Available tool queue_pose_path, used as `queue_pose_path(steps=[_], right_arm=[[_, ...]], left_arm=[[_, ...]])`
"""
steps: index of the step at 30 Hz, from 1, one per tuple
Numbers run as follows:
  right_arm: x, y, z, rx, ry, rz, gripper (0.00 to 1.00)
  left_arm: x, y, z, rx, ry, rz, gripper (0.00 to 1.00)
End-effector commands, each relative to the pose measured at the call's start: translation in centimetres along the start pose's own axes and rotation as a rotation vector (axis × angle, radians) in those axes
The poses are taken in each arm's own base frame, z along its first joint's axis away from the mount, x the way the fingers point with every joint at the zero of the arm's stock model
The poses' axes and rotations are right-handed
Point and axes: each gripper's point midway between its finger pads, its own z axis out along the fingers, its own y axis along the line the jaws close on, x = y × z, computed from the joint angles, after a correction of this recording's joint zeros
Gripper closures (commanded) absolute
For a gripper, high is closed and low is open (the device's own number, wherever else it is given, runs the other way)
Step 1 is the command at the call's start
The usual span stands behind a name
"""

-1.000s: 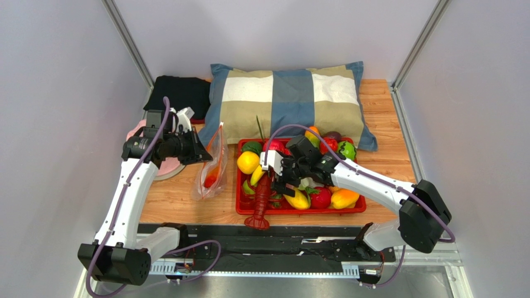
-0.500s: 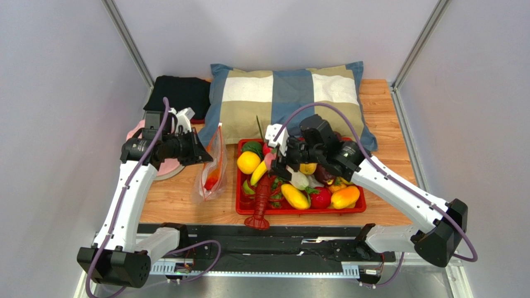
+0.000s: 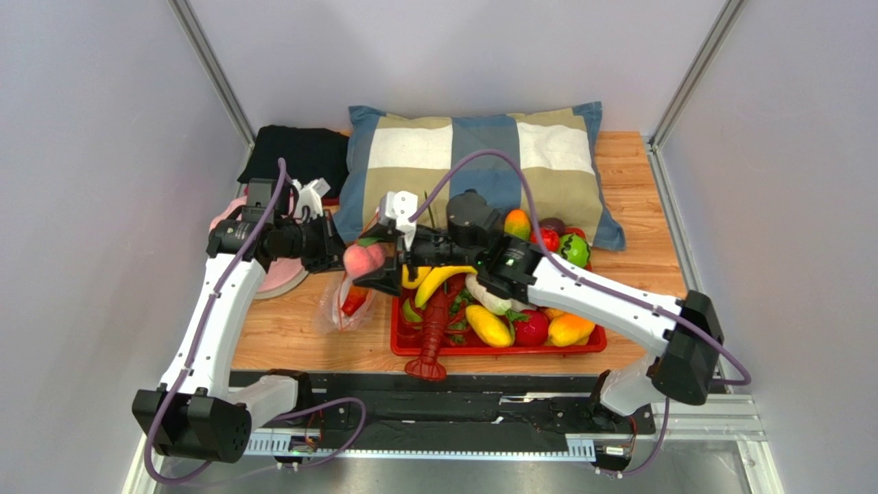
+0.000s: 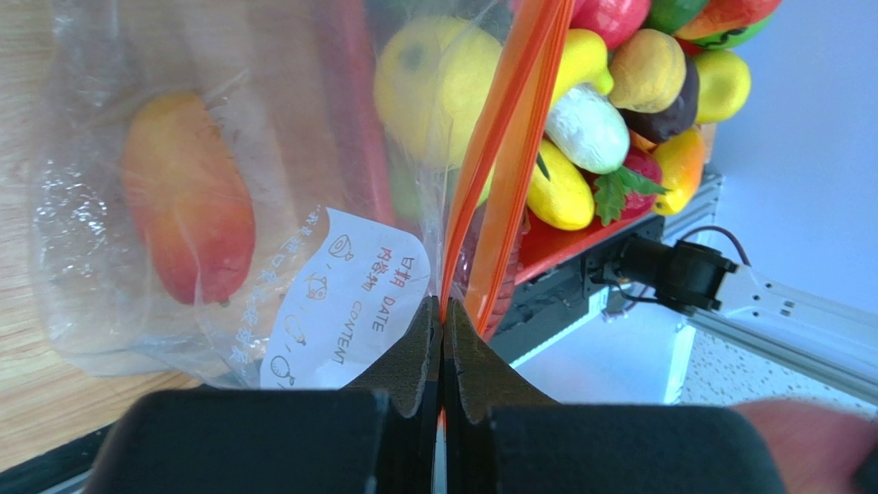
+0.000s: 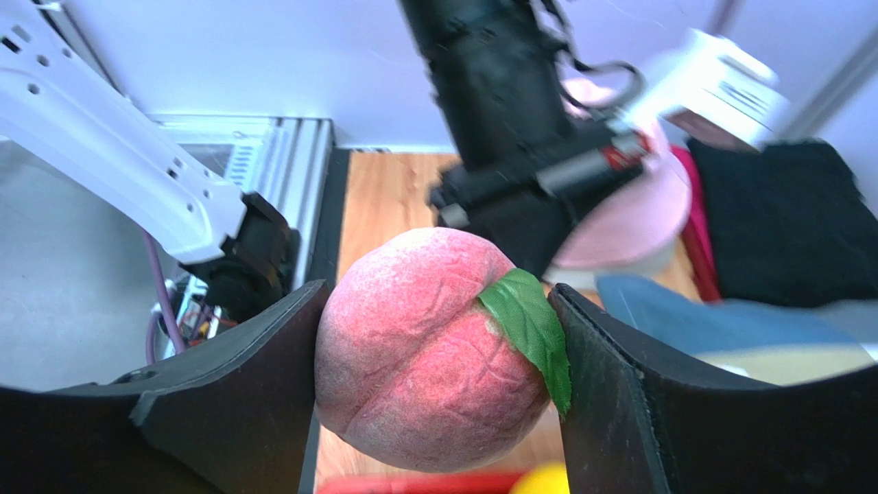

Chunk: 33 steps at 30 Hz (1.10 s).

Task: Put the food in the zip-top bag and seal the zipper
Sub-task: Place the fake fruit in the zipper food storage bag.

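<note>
**Bimanual bagging, peach held at the bag.** The left arm (image 3: 211, 319) rises from its base at the near-left corner, bends at the elbow and turns its wrist rightward, so that the left gripper (image 4: 443, 331) points toward the table's middle. Its jaws are pressed flat together on the zipper (image 4: 507, 134), pinching the orange-red strip at one end. The zip-top bag (image 4: 155, 113) hangs from this pinch with its lower part on the wooden table (image 3: 639, 257). A mango (image 4: 186, 226) lies inside the bag, beside a white printed label (image 4: 356, 293).

The right arm (image 3: 608, 298) folds at its elbow near the right edge and stretches leftward over the red tray (image 3: 495, 351). The right gripper (image 5: 438, 355) clamps a pink peach (image 5: 412, 360), one finger on each side, with the green leaf (image 5: 528, 324) facing the wrist camera. In the top view the peach sits just beside the left gripper, over the upper end of the bag. Whether it has entered the mouth cannot be told.

The remaining food, including a banana (image 3: 443, 280) and a red lobster (image 3: 433, 334), fills the tray. A checked pillow (image 3: 474, 165) lies behind.
</note>
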Motion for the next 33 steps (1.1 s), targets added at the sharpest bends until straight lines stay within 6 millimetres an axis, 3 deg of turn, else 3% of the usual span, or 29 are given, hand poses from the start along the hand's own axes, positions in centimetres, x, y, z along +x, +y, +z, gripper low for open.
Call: queue_pose_path(steps=[1, 5, 6, 9, 13, 17, 22, 23, 24, 26, 27, 31, 32, 33], right_arm=[[-4.0, 1.7, 2.7, -0.052, -0.197, -0.102, 1.0], [-1.0, 2.7, 4.3, -0.101, -0.168, -0.163, 1.0], [1.0, 3.0, 4.5, -0.112, -0.137, -0.168, 1.0], [3.8, 3.1, 4.5, -0.115, -0.096, -0.22, 1.0], [8.7, 2.7, 3.8, -0.095, -0.003, -0.28, 1.0], [11.0, 1.3, 3.9, -0.052, 0.066, -0.269, 1.0], [11.5, -0.5, 3.8, 0.042, 0.157, -0.133, 1.0], [12.8, -0.6, 3.7, 0.051, 0.218, -0.079, 1.0], [11.7, -1.1, 4.0, 0.077, 0.214, -0.012, 1.0], [11.9, -2.3, 3.7, 0.138, 0.262, 0.082, 1.0], [10.9, -2.7, 4.0, 0.155, 0.259, 0.115, 1.0], [9.6, -3.1, 3.8, 0.212, 0.275, 0.268, 0.75], [9.3, -3.0, 3.8, 0.211, 0.277, 0.277, 0.58], [9.2, -3.1, 3.7, 0.216, 0.282, 0.285, 0.53]], left_arm=[[-0.8, -2.3, -0.9, 0.097, -0.016, 0.009, 1.0], [-0.6, -3.1, -1.1, 0.156, 0.005, -0.015, 1.0], [-0.8, -3.2, -1.2, 0.17, 0.004, -0.028, 1.0], [-0.8, -4.0, -1.5, 0.221, 0.015, -0.039, 1.0], [-0.4, -5.2, -2.1, 0.29, 0.039, -0.051, 1.0], [-0.1, -5.7, -2.3, 0.327, 0.059, -0.054, 1.0], [0.4, -5.4, -2.6, 0.3, 0.054, -0.039, 1.0], [0.5, -5.3, -2.7, 0.293, 0.054, -0.037, 1.0], [0.6, -5.3, -2.7, 0.29, 0.053, -0.035, 1.0], [0.7, -4.9, -2.6, 0.272, 0.052, -0.043, 1.0], [0.7, -4.8, -2.5, 0.269, 0.051, -0.047, 1.0], [0.5, -4.4, -2.4, 0.262, 0.054, -0.075, 1.0], [0.4, -4.3, -2.3, 0.257, 0.053, -0.079, 1.0], [0.2, -4.2, -2.3, 0.252, 0.053, -0.083, 1.0]])
